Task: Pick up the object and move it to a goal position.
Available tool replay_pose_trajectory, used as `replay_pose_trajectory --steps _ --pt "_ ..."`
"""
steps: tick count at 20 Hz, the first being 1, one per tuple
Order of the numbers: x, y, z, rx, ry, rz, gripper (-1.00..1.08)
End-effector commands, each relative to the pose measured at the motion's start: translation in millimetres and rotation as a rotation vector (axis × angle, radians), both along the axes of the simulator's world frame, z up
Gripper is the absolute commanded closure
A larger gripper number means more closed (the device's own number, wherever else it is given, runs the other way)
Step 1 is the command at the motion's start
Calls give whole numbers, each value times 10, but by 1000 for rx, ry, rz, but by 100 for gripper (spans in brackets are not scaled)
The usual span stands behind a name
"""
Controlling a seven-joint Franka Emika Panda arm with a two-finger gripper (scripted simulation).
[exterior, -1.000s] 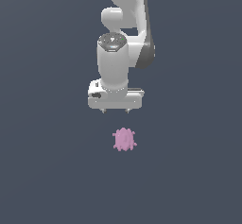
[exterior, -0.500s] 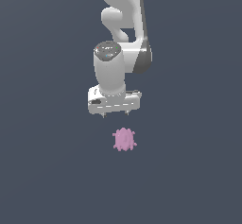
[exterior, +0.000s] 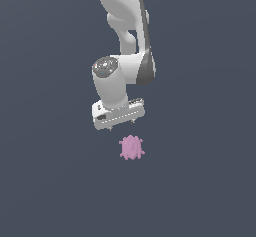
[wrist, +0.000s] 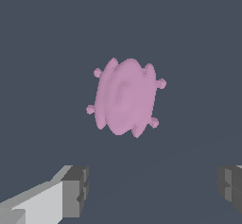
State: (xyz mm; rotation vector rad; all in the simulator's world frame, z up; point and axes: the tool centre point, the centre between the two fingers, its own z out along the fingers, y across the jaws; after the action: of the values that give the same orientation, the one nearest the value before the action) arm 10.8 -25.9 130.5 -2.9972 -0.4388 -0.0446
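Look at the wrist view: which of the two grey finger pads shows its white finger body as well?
The pad beside the white finger body; the other pad sits cut off at the frame edge. The pink object lies beyond both.

Even, flat simulator lighting, dim slate backdrop, sharp focus, no glare, soft shading

obj point(exterior: 131, 147): I see pink-mauve, matte, plain w/ darker mauve in the grooves, knobs same pink | pincer point(exterior: 119, 127): white body, light grey underside w/ dotted edge | fingertips point(wrist: 75, 191): dark grey pads on white fingers | arm point(exterior: 125, 46): white w/ dark grey joint band, grey cap | bench point(exterior: 45, 181): flat slate blue-grey, no pattern
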Motion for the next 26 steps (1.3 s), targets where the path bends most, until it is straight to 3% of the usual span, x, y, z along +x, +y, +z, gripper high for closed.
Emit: replay_pose_trajectory --steps 1,14,26 --pt "3 -6 -79 21 -5 46 -100" --pt "18 -32 -441 132 -60 269 -100" --pt "43 -59 -704 229 -153 456 -100"
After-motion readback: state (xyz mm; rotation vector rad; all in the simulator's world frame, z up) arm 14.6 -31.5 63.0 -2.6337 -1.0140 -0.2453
